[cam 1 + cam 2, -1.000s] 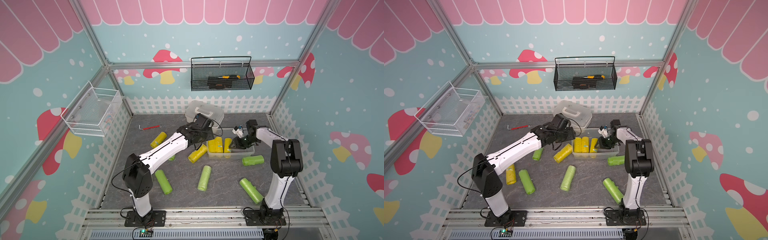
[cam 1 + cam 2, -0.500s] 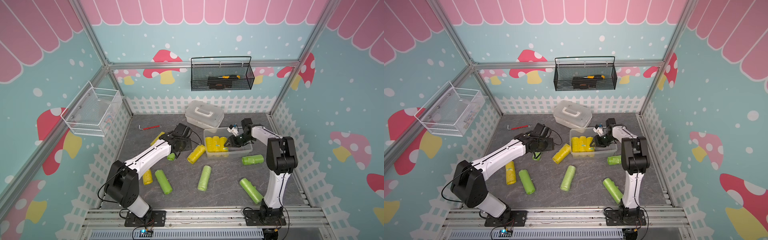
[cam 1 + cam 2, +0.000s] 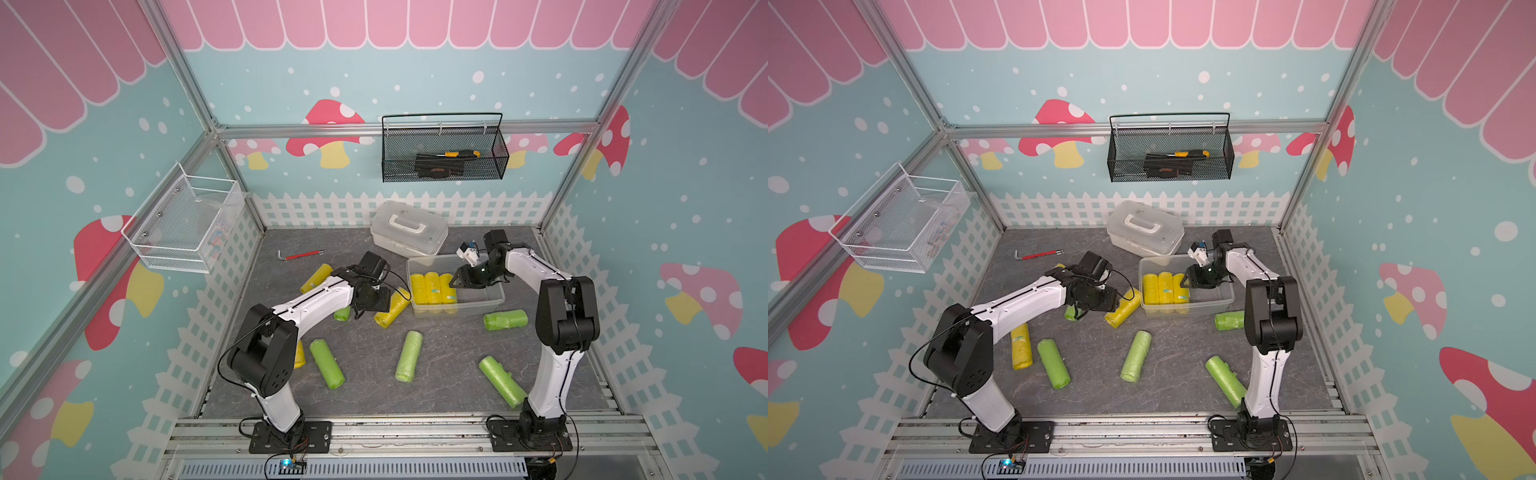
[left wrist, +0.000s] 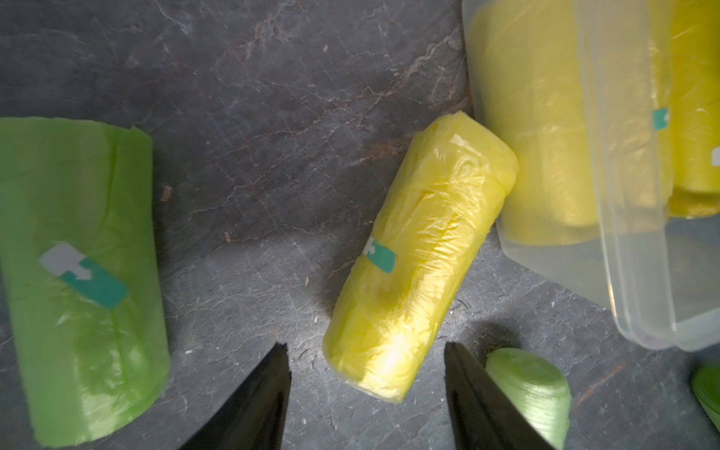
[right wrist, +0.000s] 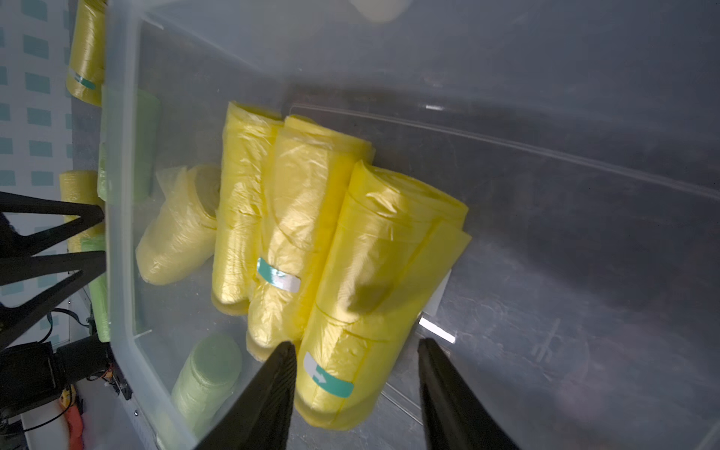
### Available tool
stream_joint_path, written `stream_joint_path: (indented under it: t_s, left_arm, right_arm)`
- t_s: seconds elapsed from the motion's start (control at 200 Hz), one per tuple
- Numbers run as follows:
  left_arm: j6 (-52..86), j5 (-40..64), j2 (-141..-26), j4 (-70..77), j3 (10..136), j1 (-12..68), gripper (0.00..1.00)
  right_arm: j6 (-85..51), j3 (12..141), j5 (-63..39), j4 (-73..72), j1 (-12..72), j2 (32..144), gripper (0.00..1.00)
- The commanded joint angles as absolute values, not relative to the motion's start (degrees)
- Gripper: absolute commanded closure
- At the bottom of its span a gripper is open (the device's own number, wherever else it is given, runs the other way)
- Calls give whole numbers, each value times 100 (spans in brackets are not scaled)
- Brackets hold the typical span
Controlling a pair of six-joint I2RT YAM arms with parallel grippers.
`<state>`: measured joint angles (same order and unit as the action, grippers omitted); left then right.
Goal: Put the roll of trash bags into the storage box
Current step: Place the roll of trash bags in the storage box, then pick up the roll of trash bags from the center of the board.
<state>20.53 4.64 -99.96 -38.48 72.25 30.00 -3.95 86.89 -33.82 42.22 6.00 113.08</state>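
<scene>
Right wrist, right hand (image 5: pixel 356 343) opened, yellow roll (image 5: pixel 374 272) released into storage box (image 5: pixel 119 202)

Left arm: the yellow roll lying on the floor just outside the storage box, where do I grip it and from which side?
Grip the yellow roll at mid-length by its teal sticker, left gripper coming from above, jaws across its width. It lies flat with bare floor on both flanks there; one end sits at the storage box, and the other is free.
</scene>
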Motion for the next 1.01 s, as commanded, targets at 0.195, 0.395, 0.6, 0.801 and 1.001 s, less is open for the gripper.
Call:
stream_joint_path:
  t_s: [0.195, 0.395, 0.6, 0.801, 1.001]
  left_arm:
    - [1397, 1176, -10385, -3700, 7488, 2971, 35]
    - [1093, 1186, -10693, -3683, 7687, 2972, 33]
    - [863, 1166, -11007, -3661, 7887, 2996, 29]
    - [752, 1055, -11246, -3660, 7989, 3006, 28]
    - [751, 1148, -11506, -3664, 8029, 3042, 33]
  right_arm:
    - [-431, 8873, -3296, 4454, 393, 10441, 47]
    - [-413, 8682, -3361, 4473, 217, 10126, 47]
    - [-352, 8478, -3361, 4487, 185, 9910, 47]
    - [-316, 8420, -3358, 4533, 124, 9845, 47]
    - [-290, 8420, -3358, 4576, 29, 9801, 47]
